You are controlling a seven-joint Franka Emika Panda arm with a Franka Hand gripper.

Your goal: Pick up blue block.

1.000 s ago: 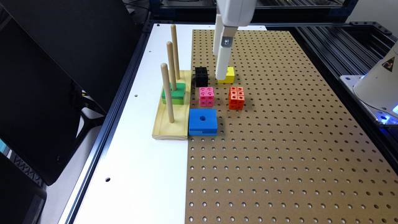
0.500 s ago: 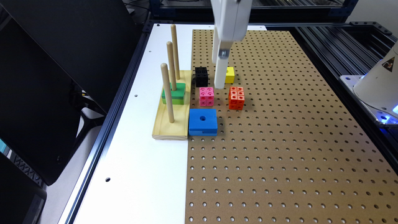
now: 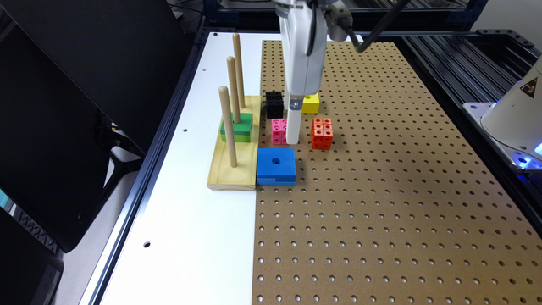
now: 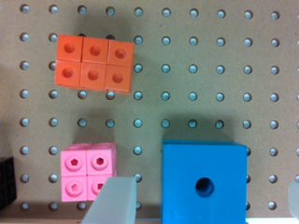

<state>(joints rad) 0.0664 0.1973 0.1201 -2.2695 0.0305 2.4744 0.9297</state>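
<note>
Wooden peg base (image 3: 230, 169) sits on the exterior view's left, with green blocks (image 3: 237, 127) threaded on its middle peg. Touching its edge lies the blue block (image 3: 276, 166), flat on the pegboard surface (image 3: 381, 190), centre hole up. The gripper (image 3: 293, 137) hangs between the pink cube (image 3: 279, 131) and the orange cube (image 3: 322, 133), not yet over the block. Its fingers (image 4: 112, 203) look spread apart, though one barely shows. Best to centre over the hole, straddle two free sides away from the base, then descend.
</note>
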